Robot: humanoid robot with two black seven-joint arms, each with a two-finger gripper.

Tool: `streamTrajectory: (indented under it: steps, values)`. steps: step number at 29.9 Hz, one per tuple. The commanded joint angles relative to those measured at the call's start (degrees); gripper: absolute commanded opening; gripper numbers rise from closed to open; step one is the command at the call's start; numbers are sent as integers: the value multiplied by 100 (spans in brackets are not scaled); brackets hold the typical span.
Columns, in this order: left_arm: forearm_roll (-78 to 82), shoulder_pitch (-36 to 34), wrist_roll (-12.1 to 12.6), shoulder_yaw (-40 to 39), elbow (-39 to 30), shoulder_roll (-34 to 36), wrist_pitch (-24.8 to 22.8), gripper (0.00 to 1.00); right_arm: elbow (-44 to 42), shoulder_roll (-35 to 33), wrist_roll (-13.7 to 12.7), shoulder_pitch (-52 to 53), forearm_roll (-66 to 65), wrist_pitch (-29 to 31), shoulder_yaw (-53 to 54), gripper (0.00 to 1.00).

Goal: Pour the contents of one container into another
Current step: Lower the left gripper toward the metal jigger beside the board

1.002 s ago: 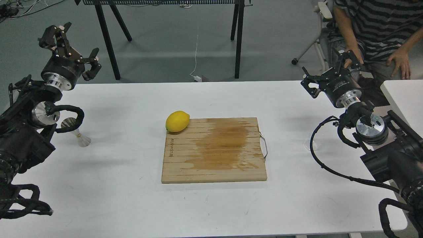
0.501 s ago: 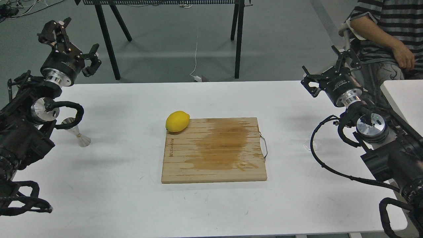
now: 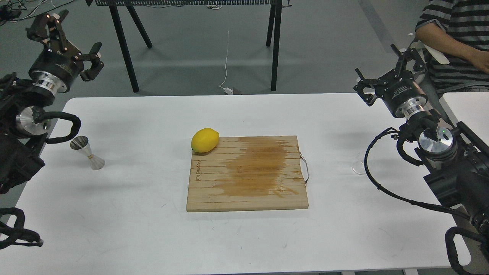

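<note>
The left gripper (image 3: 63,40) has its fingers spread wide and holds nothing, raised off the far left corner of the white table (image 3: 244,236); the right gripper (image 3: 387,72) is likewise spread and empty, lifted above the far right edge. Neither touches anything. The glass cup (image 3: 358,167) stands on the table right of the cutting board (image 3: 247,173), partly hidden behind the right arm's black cable, so only its base and faint lower wall show, and whether it holds liquid cannot be told. It is probably light, thin, slippery and fragile, best taken around its mid-wall with gentle pressure. The steel jigger (image 3: 88,152) stands upright, well apart at the table's left, below the left arm; it should be stiff and smooth but tippy on its small base, so the narrow waist looks like the best hold. A lemon (image 3: 205,140) rests at the board's far left corner. Both arms are bent at the elbow, wrists tilted up and away from the table.
</note>
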Motion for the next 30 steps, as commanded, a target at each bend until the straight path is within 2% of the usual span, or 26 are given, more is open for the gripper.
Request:
streamTrajectory:
  steps: [1, 5, 8, 12, 18, 24, 30]
  values:
    - [441, 32, 3, 697, -1190, 947, 292, 100, -33, -8, -1, -3, -1, 7, 15, 99]
    - [1196, 41, 12, 1243, -2490, 1940, 802, 100, -59, -8, -1, -29, -1, 7, 7, 99]
    - [1934, 102, 3, 1646, -3423, 2906, 961, 100, -50, -8, -1, -47, -1, 68, 7, 99]
    - [2700, 163, -23, 2279, -4337, 3900, 1058, 100, -50, -8, 7, -47, -1, 68, 7, 99]
    - [3332, 172, -14, 3254, -5639, 5070, 1857, 100, -50, -8, 7, -20, -10, -2, 7, 99]
    - [5432, 172, -58, 4467, -5957, 5607, 2982, 100, -50, -8, 7, 24, -10, -2, -2, 99]
    - [5584, 199, 3, 5198, -5887, 5564, 3518, 100, -50, 35, 7, 32, -10, -11, 7, 99]
